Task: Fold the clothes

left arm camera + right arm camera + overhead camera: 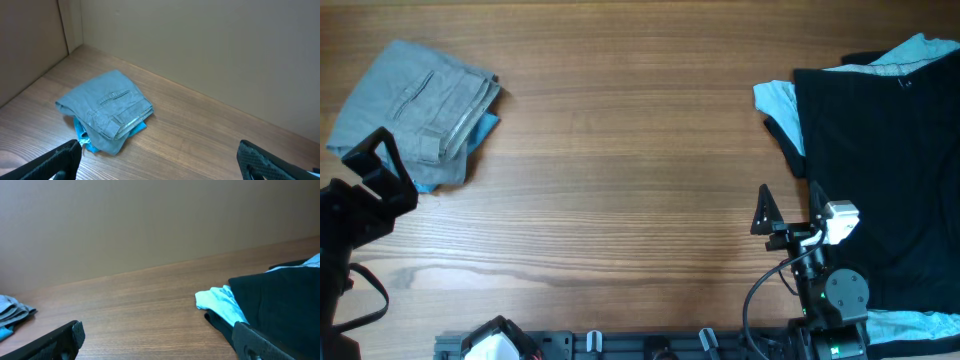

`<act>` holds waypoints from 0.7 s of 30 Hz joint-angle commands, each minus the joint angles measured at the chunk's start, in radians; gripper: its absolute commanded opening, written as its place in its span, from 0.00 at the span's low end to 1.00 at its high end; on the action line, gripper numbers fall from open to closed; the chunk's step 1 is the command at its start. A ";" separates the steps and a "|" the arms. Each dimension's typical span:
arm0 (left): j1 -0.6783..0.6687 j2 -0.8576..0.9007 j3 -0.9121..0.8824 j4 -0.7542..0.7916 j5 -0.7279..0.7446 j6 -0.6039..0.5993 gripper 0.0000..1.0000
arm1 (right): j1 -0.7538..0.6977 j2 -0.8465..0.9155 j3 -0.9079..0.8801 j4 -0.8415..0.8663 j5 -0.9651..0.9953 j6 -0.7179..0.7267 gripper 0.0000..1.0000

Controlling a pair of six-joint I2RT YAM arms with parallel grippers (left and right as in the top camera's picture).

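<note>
while the left pincer (159,150) and right pincer (157,330) gape empty, folded grey trousers (107,107) sit squarish

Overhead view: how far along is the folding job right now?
Done: the grey trousers lie folded at the left, on top of a bright blue item. In hand: nothing; the left pincer and right pincer are both open and empty. Left: the black garment lies spread at the right over a light blue garment; neither looks folded.
</note>
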 commanded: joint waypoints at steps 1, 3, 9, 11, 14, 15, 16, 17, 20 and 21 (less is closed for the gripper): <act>0.000 0.000 -0.001 0.003 0.016 0.005 1.00 | -0.003 -0.007 -0.001 0.005 -0.023 -0.023 1.00; 0.000 0.000 -0.001 0.003 0.016 0.005 1.00 | -0.003 0.006 -0.001 0.005 -0.023 -0.023 1.00; 0.000 0.000 -0.001 0.003 0.016 0.005 1.00 | -0.003 0.009 -0.001 0.005 -0.023 -0.023 1.00; 0.000 0.000 -0.001 0.003 0.016 0.005 1.00 | -0.003 0.009 -0.001 0.005 -0.023 -0.022 1.00; 0.000 0.000 -0.001 0.003 0.016 0.005 1.00 | -0.003 0.010 -0.001 0.005 -0.023 -0.023 1.00; 0.000 0.000 -0.001 0.003 0.016 0.005 1.00 | -0.003 0.009 -0.001 0.005 -0.023 -0.023 1.00; 0.000 0.000 -0.001 0.003 0.016 0.005 1.00 | -0.003 0.009 -0.001 0.005 -0.023 -0.023 1.00; 0.000 0.000 -0.001 0.003 0.016 0.005 1.00 | -0.003 0.010 -0.001 0.005 -0.023 -0.022 1.00; 0.000 0.005 -0.009 0.013 0.058 0.004 1.00 | -0.003 0.009 -0.001 0.005 -0.023 -0.022 1.00; -0.004 0.011 -0.024 0.018 0.079 0.004 1.00 | -0.003 0.010 -0.001 0.005 -0.023 -0.022 1.00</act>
